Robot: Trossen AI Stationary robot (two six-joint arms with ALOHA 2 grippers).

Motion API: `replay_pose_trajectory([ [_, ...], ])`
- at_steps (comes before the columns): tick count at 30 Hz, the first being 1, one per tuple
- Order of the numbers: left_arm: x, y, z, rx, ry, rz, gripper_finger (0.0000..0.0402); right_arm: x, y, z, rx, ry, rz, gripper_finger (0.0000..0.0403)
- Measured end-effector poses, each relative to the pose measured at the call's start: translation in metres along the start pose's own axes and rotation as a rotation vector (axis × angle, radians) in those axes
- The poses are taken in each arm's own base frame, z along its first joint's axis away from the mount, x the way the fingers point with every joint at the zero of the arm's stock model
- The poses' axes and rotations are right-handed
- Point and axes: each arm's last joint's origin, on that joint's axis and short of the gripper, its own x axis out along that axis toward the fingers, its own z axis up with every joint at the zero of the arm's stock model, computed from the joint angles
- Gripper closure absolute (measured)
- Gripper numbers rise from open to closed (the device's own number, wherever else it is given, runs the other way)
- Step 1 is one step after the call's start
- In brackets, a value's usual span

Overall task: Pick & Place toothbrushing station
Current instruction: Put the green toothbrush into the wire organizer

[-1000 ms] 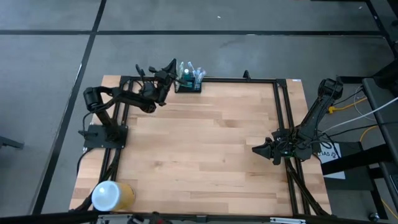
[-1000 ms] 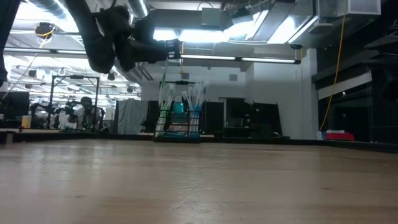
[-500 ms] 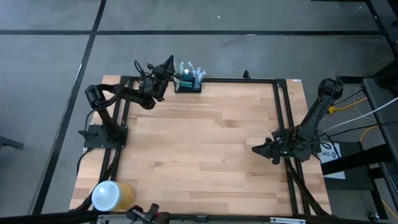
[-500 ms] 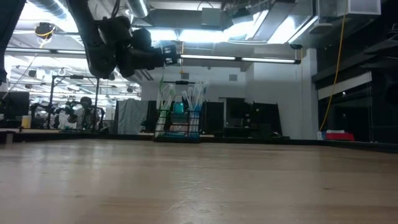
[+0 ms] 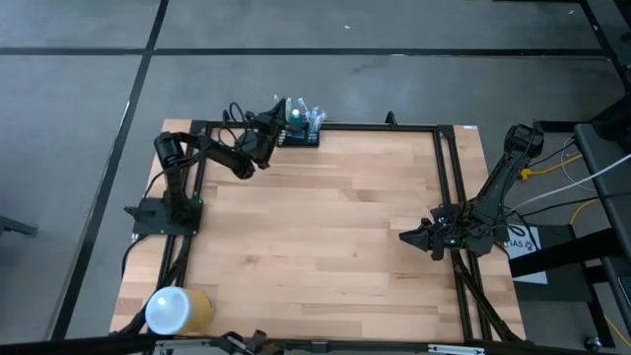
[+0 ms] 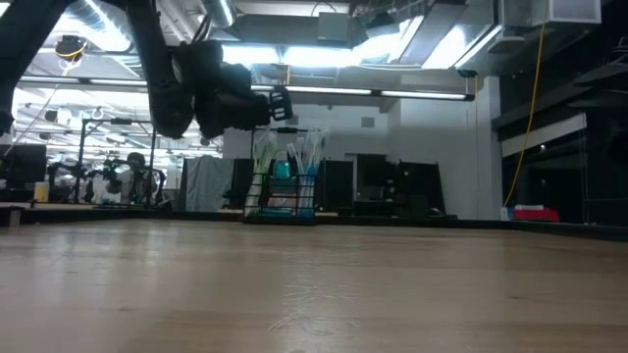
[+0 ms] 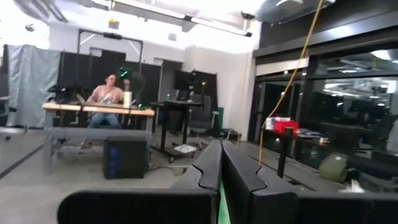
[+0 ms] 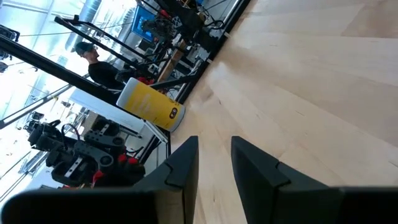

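The toothbrushing station [image 5: 299,129], a small black rack with white brushes and a teal item standing in it, rests on its base at the table's far edge, left of the middle; the low view shows the rack [image 6: 283,186] upright. My left gripper [image 5: 278,119] is shut and hovers just left of and above the station's brush tips, seen in the low view [image 6: 286,102] and from its own wrist [image 7: 221,167]. My right gripper [image 5: 403,237] waits open near the table's right edge, nothing between its fingers [image 8: 214,155].
A white-and-yellow cylinder [image 5: 177,309] lies at the near left corner, also seen past the right fingers [image 8: 151,103]. Black frame rails [image 5: 380,126] run along the far and side edges. The wooden table top [image 5: 325,227] between the arms is bare. A person [image 7: 109,92] sits beyond the table.
My left gripper has gone down and toward the table's right edge, closing in on the station, and has rolled a little about its own axis. It has stayed shut. The station and my right arm have kept still.
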Motion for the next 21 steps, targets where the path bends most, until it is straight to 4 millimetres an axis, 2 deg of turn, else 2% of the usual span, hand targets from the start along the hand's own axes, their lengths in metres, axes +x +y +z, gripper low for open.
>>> replay_pose_trajectory([
  [13,-0.032,0.003,-0.014,-0.097,0.088,0.102,0.0397,0.000,0.000,0.000,-0.009,0.001,-0.002,0.0305],
  [21,-0.048,-0.007,-0.015,-0.128,0.115,0.048,0.0369,0.000,0.000,0.000,-0.013,0.011,0.003,0.0305],
])
